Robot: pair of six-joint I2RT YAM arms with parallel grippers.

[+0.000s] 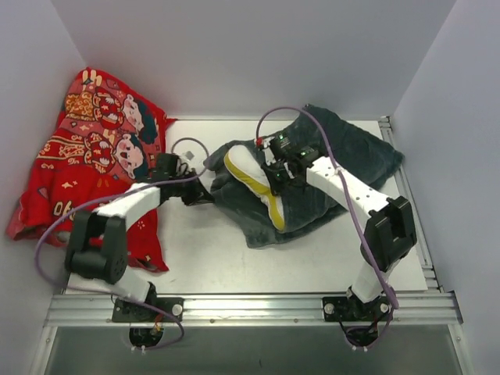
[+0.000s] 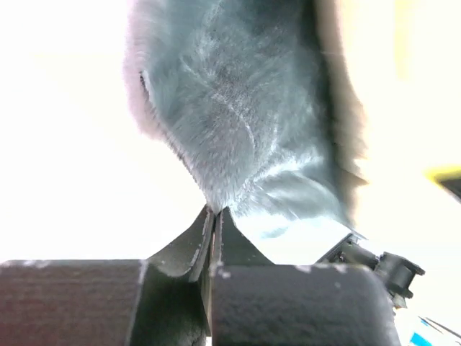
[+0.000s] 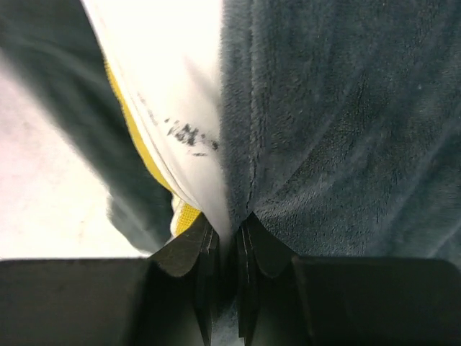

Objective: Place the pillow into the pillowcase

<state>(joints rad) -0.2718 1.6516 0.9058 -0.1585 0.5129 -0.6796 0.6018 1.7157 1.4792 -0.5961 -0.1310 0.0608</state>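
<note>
From the near edge of the table [image 1: 219, 258], both arms reach toward the middle. The left gripper [image 1: 195, 191] [image 2: 215, 216] is clamped on a plush fold of the pillowcase [image 1: 336, 156] [image 2: 238, 108] [image 3: 338, 130], at the case's left edge. Just beyond and to the right, the right gripper [image 1: 277, 168] [image 3: 229, 227] is pinched tight where the pillowcase's edge meets the pillow [image 1: 250, 176] [image 3: 166, 86]; both cloths run into the gap. The pillow lies at mid-table, its white end and yellow band showing, grey fabric around it. The pillowcase spreads toward the far right corner. A red cloth [image 1: 86, 148] is heaped over the far left corner.
</note>
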